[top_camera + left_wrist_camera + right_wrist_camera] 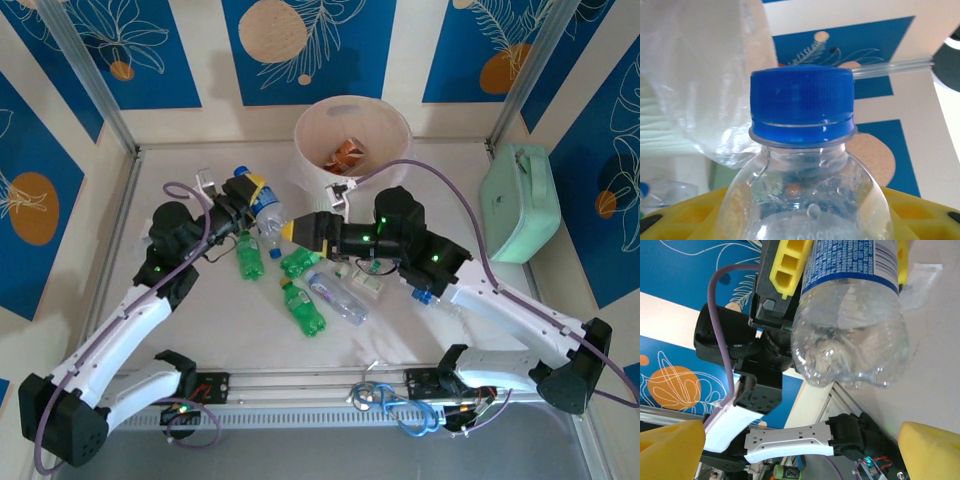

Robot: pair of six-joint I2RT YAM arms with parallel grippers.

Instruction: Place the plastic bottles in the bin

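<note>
Firmly left gripper (256, 198) grips clear bottle (268, 220); right gripper (288, 231) gapes beside it, green bottles (303, 308) nearer, bin (300, 135) beyond.

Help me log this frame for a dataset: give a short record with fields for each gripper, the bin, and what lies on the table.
left gripper: shut on clear bottle, blue cap on
right gripper: open, fingers wide, facing that bottle's base
bin: upright at the far side, orange-labelled item inside
table: green bottles and a second clear bottle lie loose between the arms
case: mint green, right of the bin
</note>
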